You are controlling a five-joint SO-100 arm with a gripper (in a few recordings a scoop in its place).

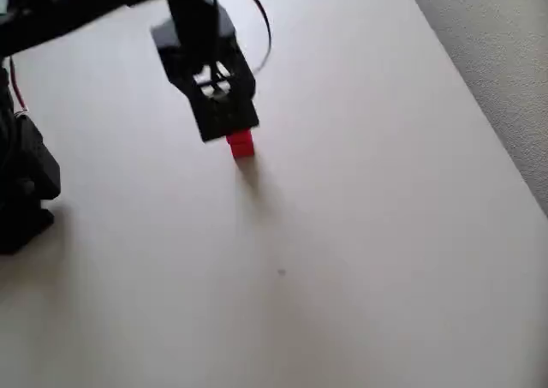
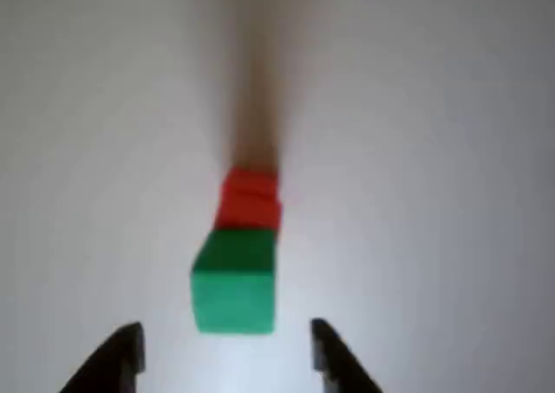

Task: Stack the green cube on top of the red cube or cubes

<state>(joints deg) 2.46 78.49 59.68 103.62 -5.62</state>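
green and matte, the green cube (image 2: 233, 280) is seen in the wrist view just ahead of the jaws, centred between the two dark fingertips (image 2: 123, 350) and touched by neither. the jaws are held apart with nothing between them. directly beyond it, on the same line away from the jaws, the red cubes (image 2: 250, 199) are seen as a red stack, the green cube seemingly resting on top. in the overhead view the gripper (image 1: 224, 122) hangs over the stack on the pale worktop (image 1: 360, 234); the release is judged done, so a straight retreat is called for.
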